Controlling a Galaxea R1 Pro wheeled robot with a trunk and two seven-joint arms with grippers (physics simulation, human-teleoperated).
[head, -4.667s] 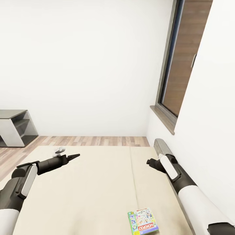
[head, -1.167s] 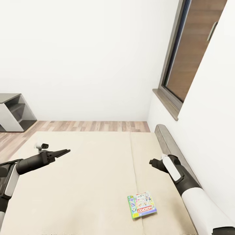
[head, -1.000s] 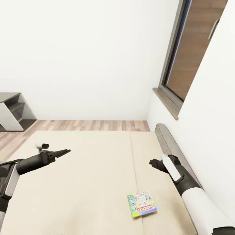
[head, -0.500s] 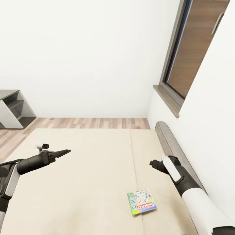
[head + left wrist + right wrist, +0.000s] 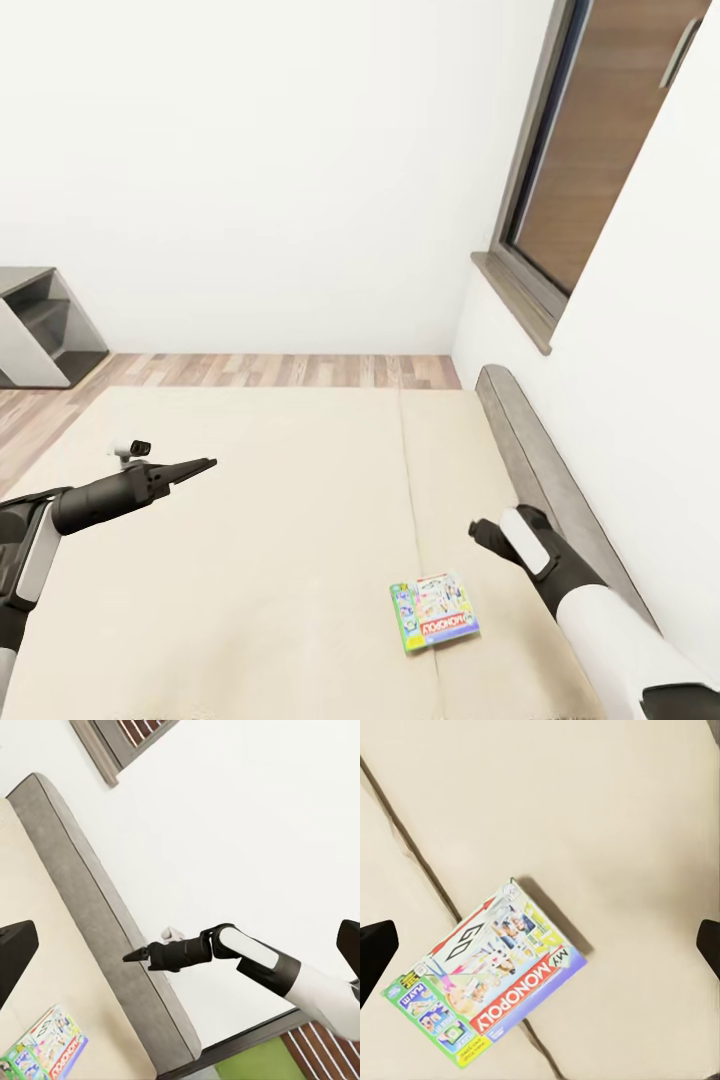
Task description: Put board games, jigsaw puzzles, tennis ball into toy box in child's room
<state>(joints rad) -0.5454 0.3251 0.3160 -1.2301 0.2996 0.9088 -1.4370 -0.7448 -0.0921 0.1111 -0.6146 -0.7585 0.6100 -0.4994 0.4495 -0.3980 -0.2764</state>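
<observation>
- i'm over the bed [image 5: 260, 520] with the right arm heading for the white-and-green board game [image 5: 434, 624], which lies flat on the beige sheet near the headboard [image 5: 545, 470] side, straddling the seam between the two mattress halves.
- in the right wrist view the board game [image 5: 484, 979] sits between the two dark fingertip edges at the frame's sides, so the right gripper [image 5: 484, 530] is spread wide with nothing in it and is hanging above the box, apart from it.
- the left gripper [image 5: 195, 466] hovers over the other half of the bed with its fingers spread wide open, holding nothing; the left wrist view looks across at the right gripper [image 5: 139, 955] and the board game [image 5: 43, 1050].
- to do this well i'd bring the right gripper straight down until the fingers bracket the box's narrower span, turning the wrist to match its skew on the sheet.
- the box is thin and lies on soft bedding, so i judge the fingertips must press a little into the sheet to get under its edges; too shallow a grab could slip off.
- against half a second ago, the right arm has dropped lower and drawn back toward me, closer to the box; the left arm has not moved, and the view has tipped slightly.
</observation>
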